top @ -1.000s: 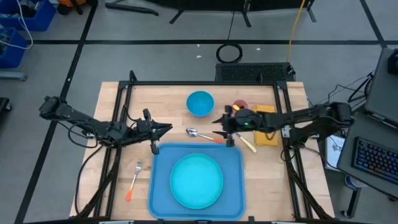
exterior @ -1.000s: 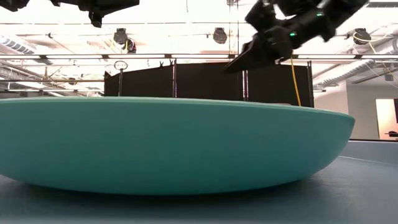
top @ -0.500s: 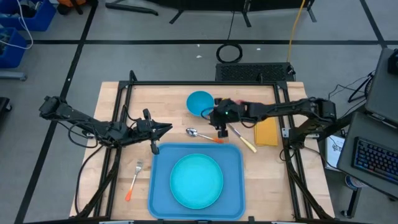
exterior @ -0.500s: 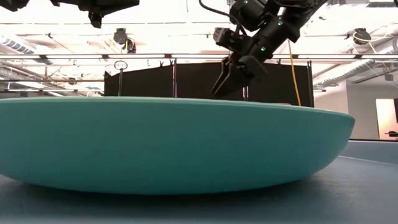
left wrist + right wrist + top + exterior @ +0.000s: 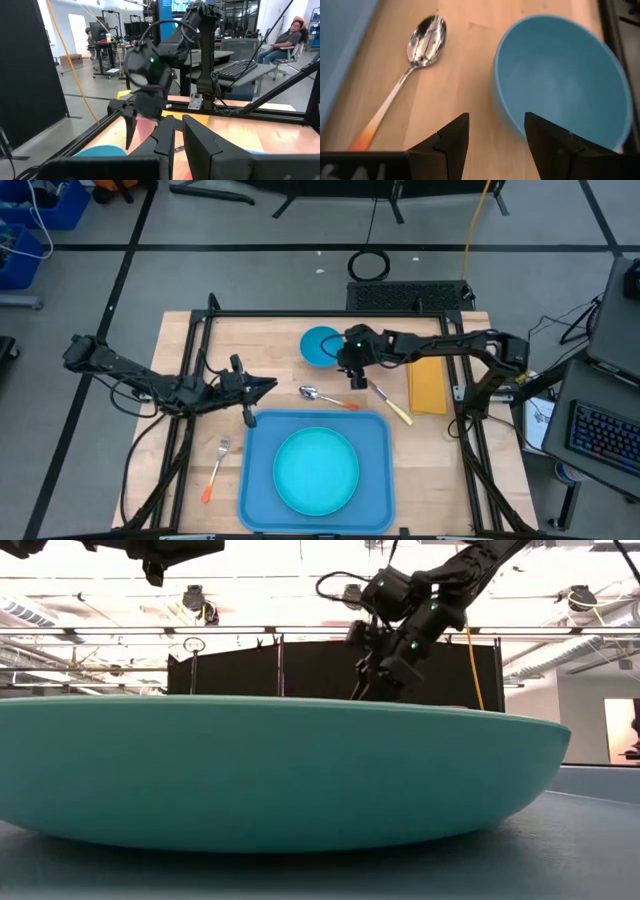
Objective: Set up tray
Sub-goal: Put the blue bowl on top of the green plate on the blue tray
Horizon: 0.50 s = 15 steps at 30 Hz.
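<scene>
The right end effector, fingers partly open and empty, hangs upper centre beside the round blue plastic bowl, apparently lining up to grasp its rim. The left end effector, nearly closed and empty, waits centre-left. The large flat blue plastic tray, carrying a round turquoise plate, lies lower centre on the wooden tabletop.

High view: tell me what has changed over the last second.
The right gripper moved back, away from the yellow napkin toward the blue bowl, and now hangs open between bowl and spoon, holding nothing. The left gripper stayed shut off the tray's far left corner. Tray, plate, fork and spoon did not move.
</scene>
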Motion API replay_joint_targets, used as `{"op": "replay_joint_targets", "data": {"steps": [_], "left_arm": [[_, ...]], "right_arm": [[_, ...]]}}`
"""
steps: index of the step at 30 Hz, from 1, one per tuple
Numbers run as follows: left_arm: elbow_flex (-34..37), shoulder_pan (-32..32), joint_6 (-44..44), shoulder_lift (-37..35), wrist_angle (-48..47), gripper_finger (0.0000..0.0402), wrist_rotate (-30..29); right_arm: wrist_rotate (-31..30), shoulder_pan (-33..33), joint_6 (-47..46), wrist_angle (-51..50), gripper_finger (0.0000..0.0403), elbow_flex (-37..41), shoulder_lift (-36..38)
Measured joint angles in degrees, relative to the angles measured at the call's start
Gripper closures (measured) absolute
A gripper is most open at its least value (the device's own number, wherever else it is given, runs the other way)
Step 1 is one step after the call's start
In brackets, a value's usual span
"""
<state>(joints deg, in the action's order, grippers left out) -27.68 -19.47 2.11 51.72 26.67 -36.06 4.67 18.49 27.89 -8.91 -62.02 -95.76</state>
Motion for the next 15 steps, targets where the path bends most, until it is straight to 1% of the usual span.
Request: {"op": "replay_joint_targets", "data": {"steps": [7, 9, 11, 15], "left_arm": [[0.0, 0.2, 0.3, 0.0, 0.1, 0.0360, 0.0], [0.0, 0.3, 0.2, 0.0, 0.0, 0.0360, 0.0], [0.0, 0.2, -0.2, 0.0, 0.0, 0.0360, 0.0], [0.0, 0.2, -0.8, 0.0, 0.0, 0.0360, 0.0]], "right_arm": [[-0.3, 0.0, 1.1, 1.0, 0.0222, -2.1, -3.7], [-1.8, 0.0, 1.6, 0.9, 0.0222, -2.8, -4.7], [-3.2, 0.0, 1.8, 0.8, 0.0222, -3.3, -5.2], [-3.1, 0.2, 1.8, 0.9, 0.0222, -3.6, -5.4]]}}
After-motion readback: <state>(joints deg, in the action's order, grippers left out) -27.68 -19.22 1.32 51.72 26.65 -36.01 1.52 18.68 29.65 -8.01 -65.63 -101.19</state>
